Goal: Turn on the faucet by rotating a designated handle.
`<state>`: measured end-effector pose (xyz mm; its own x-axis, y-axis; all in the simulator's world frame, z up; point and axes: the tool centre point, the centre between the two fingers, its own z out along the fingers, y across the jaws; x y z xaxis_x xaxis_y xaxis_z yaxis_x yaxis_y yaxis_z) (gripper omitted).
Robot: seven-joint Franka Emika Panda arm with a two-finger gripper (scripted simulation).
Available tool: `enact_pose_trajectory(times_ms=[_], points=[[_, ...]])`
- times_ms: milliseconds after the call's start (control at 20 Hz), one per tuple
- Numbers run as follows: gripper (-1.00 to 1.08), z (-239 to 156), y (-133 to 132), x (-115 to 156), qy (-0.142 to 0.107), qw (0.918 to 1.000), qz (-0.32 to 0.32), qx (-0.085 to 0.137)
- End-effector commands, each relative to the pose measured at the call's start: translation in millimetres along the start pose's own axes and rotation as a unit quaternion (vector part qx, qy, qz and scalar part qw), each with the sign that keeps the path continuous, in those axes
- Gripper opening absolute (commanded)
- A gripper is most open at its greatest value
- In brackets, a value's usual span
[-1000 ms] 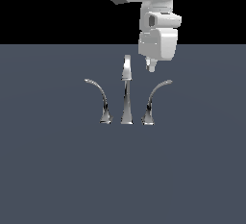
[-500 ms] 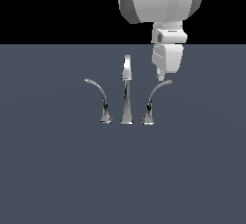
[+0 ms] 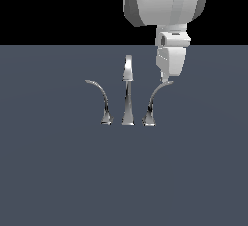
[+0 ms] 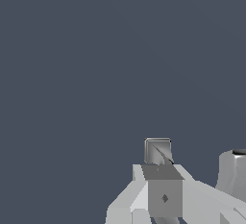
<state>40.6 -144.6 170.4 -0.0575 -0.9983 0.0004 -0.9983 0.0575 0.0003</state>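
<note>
The chrome faucet (image 3: pixel 128 94) stands on the grey surface with its tall central spout upright. The designated handle (image 3: pixel 156 100) is the lever on the exterior view's right of the spout, arcing up and outward. My gripper (image 3: pixel 167 78) hangs directly over the lever's outer tip, touching it or nearly so, with its fingers together and nothing held. In the wrist view the gripper (image 4: pixel 158 156) shows its joined fingers, and a chrome part of the faucet (image 4: pixel 233 170) sits at the picture's edge. I cannot tell which part it is.
The mirror-image lever (image 3: pixel 100 99) arcs toward the exterior view's left of the spout. The flat grey surface (image 3: pixel 63 171) extends all around the faucet.
The arm has moved toward the exterior view's right and lowered, bringing the gripper from beside the spout's top to the tip of the right lever. The faucet parts have not moved.
</note>
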Motion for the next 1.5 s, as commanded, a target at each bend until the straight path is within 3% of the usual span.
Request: enact_pose_trajectory(times_ms=[0,600,650,1450], points=[[-1.0,-0.2,5.1,2.5,0.0,1.0,0.0,0.0],[-1.0,0.0,40.3,17.0,0.0,1.0,0.001,0.0],[-1.0,-0.1,31.2,9.0,-0.001,1.0,-0.005,0.005],[-1.0,-0.2,84.5,-0.4,0.0,1.0,0.0,0.001]])
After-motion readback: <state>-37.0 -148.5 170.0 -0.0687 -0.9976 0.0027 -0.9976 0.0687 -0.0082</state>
